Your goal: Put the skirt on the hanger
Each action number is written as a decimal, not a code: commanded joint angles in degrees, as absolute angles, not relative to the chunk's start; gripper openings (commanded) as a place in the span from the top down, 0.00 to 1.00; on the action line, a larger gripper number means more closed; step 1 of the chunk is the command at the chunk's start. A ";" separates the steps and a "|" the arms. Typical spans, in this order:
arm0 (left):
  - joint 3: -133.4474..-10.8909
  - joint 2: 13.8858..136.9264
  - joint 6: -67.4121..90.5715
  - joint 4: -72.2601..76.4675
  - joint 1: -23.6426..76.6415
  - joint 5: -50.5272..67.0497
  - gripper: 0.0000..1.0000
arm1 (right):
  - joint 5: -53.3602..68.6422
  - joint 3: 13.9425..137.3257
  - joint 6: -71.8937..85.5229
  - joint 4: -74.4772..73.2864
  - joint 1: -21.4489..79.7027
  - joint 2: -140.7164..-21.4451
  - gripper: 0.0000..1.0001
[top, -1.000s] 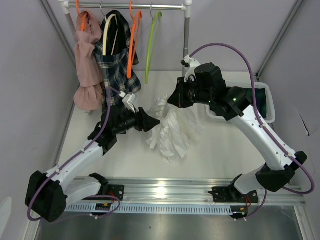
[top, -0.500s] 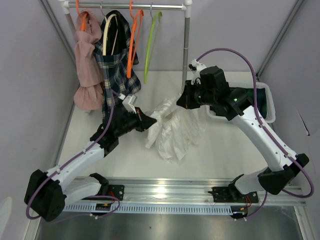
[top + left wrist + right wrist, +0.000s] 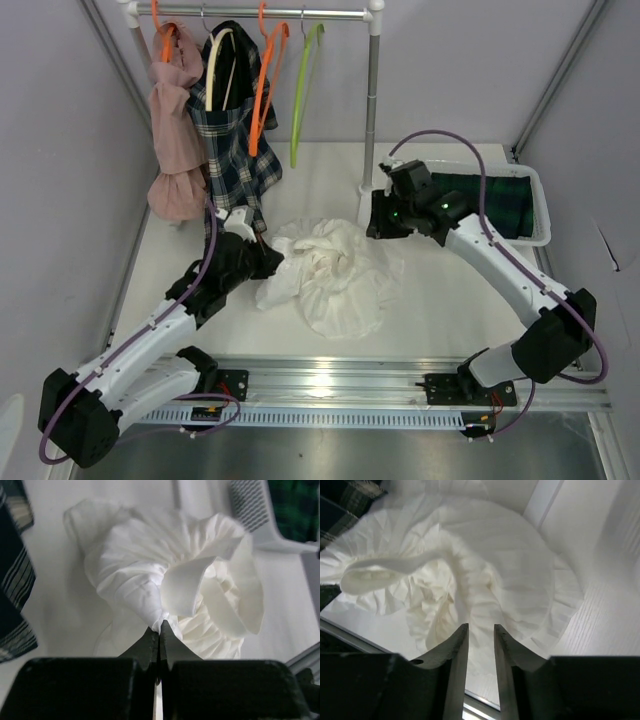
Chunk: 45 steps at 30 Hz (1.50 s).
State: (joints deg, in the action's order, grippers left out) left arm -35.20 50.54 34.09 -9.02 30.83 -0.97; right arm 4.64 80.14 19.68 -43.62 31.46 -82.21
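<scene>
The white pleated skirt (image 3: 335, 280) lies in a loose heap on the table between the two arms. My left gripper (image 3: 272, 262) is at its left edge, shut on a pinched fold of the fabric (image 3: 162, 617); the jaws (image 3: 160, 628) meet with cloth at their tips. My right gripper (image 3: 378, 228) hovers over the skirt's right side. In the right wrist view its fingers (image 3: 481, 626) stand apart with nothing between them, the skirt (image 3: 485, 565) below. A lime-green hanger (image 3: 305, 90) hangs bare on the rail.
The rail (image 3: 270, 12) at the back also carries a pink garment (image 3: 175, 130), a dark plaid skirt (image 3: 235, 135) and orange hangers (image 3: 266, 80). The rack's upright post (image 3: 372, 110) stands just behind the right gripper. A white basket (image 3: 540, 195) with green plaid cloth sits at the right.
My left gripper closed on the skirt's left edge and drew back toward me. The right gripper opened, let go and moved lower. The skirt dropped from hanging into a heap on the table.
</scene>
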 commanded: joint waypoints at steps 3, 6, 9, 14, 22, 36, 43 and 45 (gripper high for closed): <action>-32.00 50.27 37.61 -11.86 30.67 -5.27 1.00 | 0.80 74.37 20.56 -40.35 35.95 -83.15 0.56; -30.85 50.10 37.97 -12.39 30.67 -5.89 1.00 | 2.28 69.81 22.84 -37.10 37.09 -80.78 0.49; -30.15 49.92 37.97 -12.39 30.67 -6.50 1.00 | 3.34 67.59 25.39 -34.11 40.16 -79.98 0.44; -30.32 50.36 38.06 -11.51 30.59 -6.07 1.00 | -1.91 66.53 31.90 -30.94 45.61 -81.47 0.41; -30.94 50.27 37.27 -11.86 30.67 -5.54 1.00 | -11.60 64.69 38.14 -29.36 49.66 -78.92 0.37; -31.90 48.96 36.21 -12.74 30.67 -5.27 1.00 | -15.29 62.84 40.34 -25.92 49.40 -83.33 0.71; -34.80 47.20 34.72 -16.52 30.67 -6.41 1.00 | -15.38 64.07 33.94 -34.51 44.74 -78.67 1.00; -36.47 46.76 33.84 -18.44 30.59 -7.55 1.00 | -17.47 67.84 30.51 -38.47 43.25 -77.00 1.00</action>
State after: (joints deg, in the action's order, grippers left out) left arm -32.42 48.49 35.99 -16.58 30.83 -5.74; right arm -13.45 62.98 35.44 -32.47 45.32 -81.32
